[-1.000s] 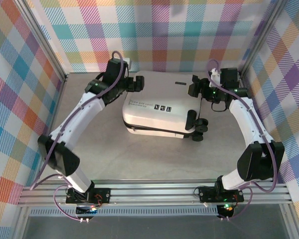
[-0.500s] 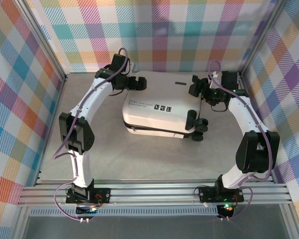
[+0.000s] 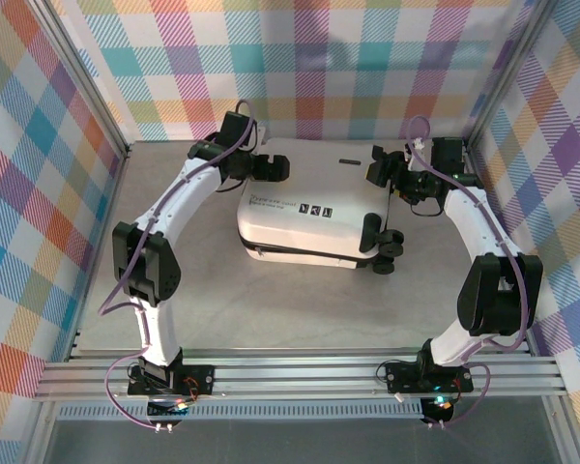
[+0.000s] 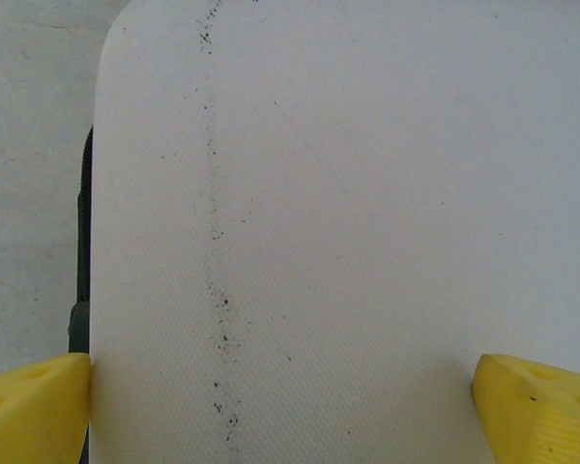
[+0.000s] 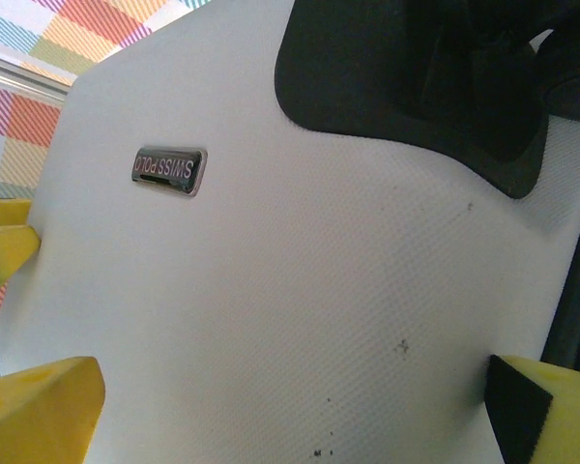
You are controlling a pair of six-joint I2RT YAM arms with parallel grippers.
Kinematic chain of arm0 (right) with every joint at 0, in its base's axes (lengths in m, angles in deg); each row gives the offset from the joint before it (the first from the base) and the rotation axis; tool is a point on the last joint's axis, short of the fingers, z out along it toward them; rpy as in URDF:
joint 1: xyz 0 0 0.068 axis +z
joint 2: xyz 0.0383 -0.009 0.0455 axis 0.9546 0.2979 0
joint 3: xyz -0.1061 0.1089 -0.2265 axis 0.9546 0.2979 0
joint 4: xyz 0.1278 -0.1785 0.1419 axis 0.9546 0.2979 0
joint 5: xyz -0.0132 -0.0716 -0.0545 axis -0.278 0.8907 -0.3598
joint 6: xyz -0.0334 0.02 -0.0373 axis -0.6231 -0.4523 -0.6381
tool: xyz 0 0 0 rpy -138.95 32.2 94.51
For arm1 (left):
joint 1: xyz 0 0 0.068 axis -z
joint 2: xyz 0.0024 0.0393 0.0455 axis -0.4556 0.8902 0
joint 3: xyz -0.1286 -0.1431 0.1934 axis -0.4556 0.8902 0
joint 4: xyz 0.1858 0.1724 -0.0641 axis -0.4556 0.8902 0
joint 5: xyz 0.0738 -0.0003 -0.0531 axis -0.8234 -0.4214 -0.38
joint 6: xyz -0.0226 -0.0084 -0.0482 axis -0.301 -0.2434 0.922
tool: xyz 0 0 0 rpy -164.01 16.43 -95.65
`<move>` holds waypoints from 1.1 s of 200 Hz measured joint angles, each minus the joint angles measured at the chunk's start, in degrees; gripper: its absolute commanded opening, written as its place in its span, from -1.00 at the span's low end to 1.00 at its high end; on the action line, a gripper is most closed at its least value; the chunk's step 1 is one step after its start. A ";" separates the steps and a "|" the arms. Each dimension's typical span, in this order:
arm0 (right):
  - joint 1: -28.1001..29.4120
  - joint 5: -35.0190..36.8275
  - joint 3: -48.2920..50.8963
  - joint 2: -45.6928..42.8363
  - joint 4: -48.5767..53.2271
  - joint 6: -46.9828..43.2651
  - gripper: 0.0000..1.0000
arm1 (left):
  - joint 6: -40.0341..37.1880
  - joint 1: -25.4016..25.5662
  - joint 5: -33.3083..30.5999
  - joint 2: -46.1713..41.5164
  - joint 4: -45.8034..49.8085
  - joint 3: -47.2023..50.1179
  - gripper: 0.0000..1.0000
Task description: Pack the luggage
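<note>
Straddling the luggage (image 3: 309, 217), left hand (image 3: 275, 166) and right hand (image 3: 376, 172) gape.

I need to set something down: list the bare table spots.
Bare table between the luggage and the arm bases, also left of the luggage. Crowded along its far edge, at the left hand and right hand.

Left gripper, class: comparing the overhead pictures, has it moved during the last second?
Yes. The left gripper has crept slightly rightward over the luggage, toward the small black badge on its top shell.
</note>
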State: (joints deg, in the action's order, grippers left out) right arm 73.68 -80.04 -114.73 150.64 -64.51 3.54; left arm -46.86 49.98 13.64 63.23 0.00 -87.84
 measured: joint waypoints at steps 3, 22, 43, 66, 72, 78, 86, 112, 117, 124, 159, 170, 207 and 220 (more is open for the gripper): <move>0.00 -0.07 0.00 0.00 -0.09 0.00 0.98 | 0.15 0.09 -0.13 -0.39 -0.22 0.44 0.93; 0.04 -0.52 0.04 -0.09 -0.98 0.02 0.98 | 0.96 0.55 -0.81 -3.10 -0.96 3.26 0.93; 0.13 -0.52 0.04 -0.33 -2.12 0.02 0.97 | 1.68 1.25 -1.09 -6.69 -0.94 5.88 0.92; 0.20 -0.52 0.02 -0.76 -3.23 0.00 0.96 | 2.56 1.97 -1.40 -10.01 -0.79 7.91 0.92; 0.26 -0.55 0.02 -0.90 -3.50 0.00 0.96 | 2.69 2.12 -1.51 -10.71 -0.70 8.39 0.92; 0.46 -0.55 0.02 -1.03 -3.87 0.00 0.96 | 2.73 2.23 -1.70 -11.30 -0.66 8.83 0.92; 0.76 -0.55 0.00 -1.16 -4.33 0.00 0.96 | 2.95 2.29 -2.12 -11.98 -0.50 9.29 0.92; 2.19 -0.07 -0.48 -1.18 -5.38 -0.46 0.95 | 3.78 2.34 -3.56 -13.84 -0.17 10.95 0.92; 2.47 0.02 -0.66 -1.16 -5.49 -0.48 0.94 | 3.87 2.36 -3.80 -14.19 -0.15 11.43 0.92; 2.89 0.22 -0.98 -1.16 -5.55 -0.66 0.94 | 3.96 2.36 -4.09 -14.73 -0.17 12.15 0.92; 7.08 -3.17 -4.28 -0.83 -6.93 -0.63 0.94 | 3.98 5.95 0.96 -15.69 -4.76 13.14 0.91; 9.42 -6.21 -5.46 -0.83 -7.32 -0.66 0.93 | 3.98 7.26 2.32 -15.69 -5.70 13.14 0.92; 13.22 -9.81 -7.58 -0.72 -7.67 -0.92 0.92 | 3.93 7.72 3.28 -15.69 -6.56 13.25 0.93; 12.76 -8.85 -7.58 -0.61 -6.88 -1.36 0.89 | 3.93 7.67 3.15 -15.69 -6.56 13.25 0.93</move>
State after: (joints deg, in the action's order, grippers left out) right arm 86.45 -88.89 -122.31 150.03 -71.39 2.19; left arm -42.92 57.65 16.79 47.53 -6.56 -74.60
